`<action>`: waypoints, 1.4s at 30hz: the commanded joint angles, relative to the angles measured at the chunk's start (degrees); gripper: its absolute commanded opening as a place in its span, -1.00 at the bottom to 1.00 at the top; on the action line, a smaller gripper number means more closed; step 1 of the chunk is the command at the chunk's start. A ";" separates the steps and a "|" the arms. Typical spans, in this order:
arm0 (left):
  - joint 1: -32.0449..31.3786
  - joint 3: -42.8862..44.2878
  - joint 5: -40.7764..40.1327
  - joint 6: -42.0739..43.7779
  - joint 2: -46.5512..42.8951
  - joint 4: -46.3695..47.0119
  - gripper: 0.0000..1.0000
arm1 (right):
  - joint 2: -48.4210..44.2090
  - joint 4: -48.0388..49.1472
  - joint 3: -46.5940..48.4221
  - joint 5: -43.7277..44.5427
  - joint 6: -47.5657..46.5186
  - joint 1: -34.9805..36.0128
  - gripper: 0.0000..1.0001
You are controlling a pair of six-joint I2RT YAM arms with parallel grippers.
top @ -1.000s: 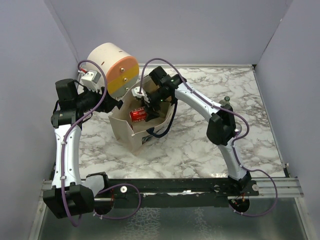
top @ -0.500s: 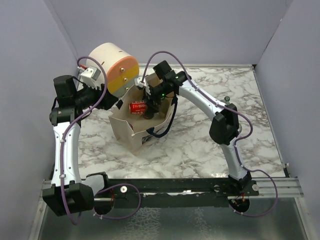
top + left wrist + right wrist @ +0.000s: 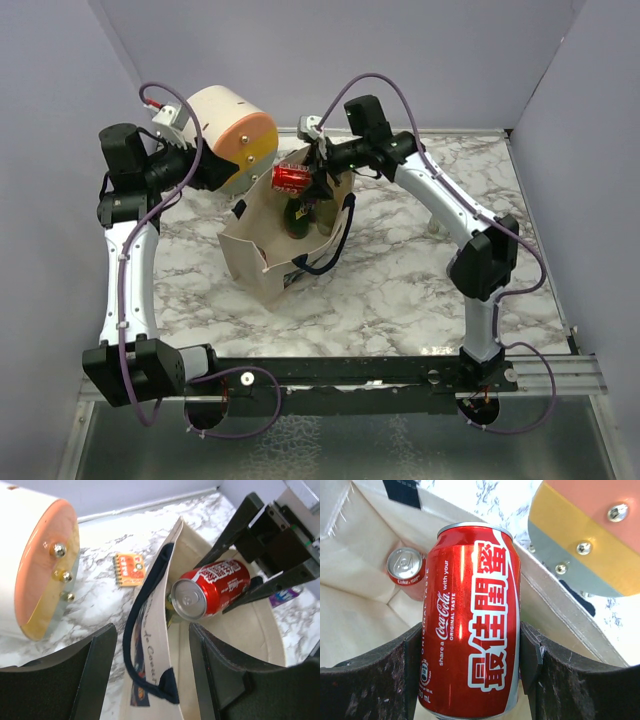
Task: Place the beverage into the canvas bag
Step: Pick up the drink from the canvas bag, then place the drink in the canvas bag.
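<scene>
Right gripper [image 3: 472,665] clamped on the beverage [image 3: 470,615] – a red cola can, lying on its side between the two fingers, gripped across its body. The can hangs over the open mouth of the canvas bag [image 3: 250,265], above the far rim, not yet down inside. The bag stands upright on the marble table [image 3: 400,290], just in front of the cream-and-orange drum [image 3: 235,135]. Inside it, a smaller red can [image 3: 405,572] stands upright on the bottom; the top view also shows something green in there, possibly a bottle – too dark to tell. Left gripper [image 3: 150,640] is wide open, holding nothing, its fingers in the air beside the drum, short of the bag. A small orange packet [image 3: 127,569] lies on the table between bag and drum.
</scene>
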 commanded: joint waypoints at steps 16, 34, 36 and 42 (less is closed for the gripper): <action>-8.15 5.93 8.29 -37.51 9.20 22.85 0.72 | -12.37 27.04 -5.37 3.04 18.62 -0.27 -0.98; -13.13 6.09 12.01 -42.04 12.57 24.18 0.76 | -13.79 31.75 -7.88 0.86 20.70 -0.18 -0.98; -13.14 6.35 12.18 -42.38 12.88 24.16 0.69 | -14.05 31.85 -8.43 0.94 20.65 -0.20 -0.98; -13.31 6.59 12.27 -42.84 13.45 24.63 0.63 | -14.26 32.16 -9.42 -0.11 20.55 -0.02 -0.98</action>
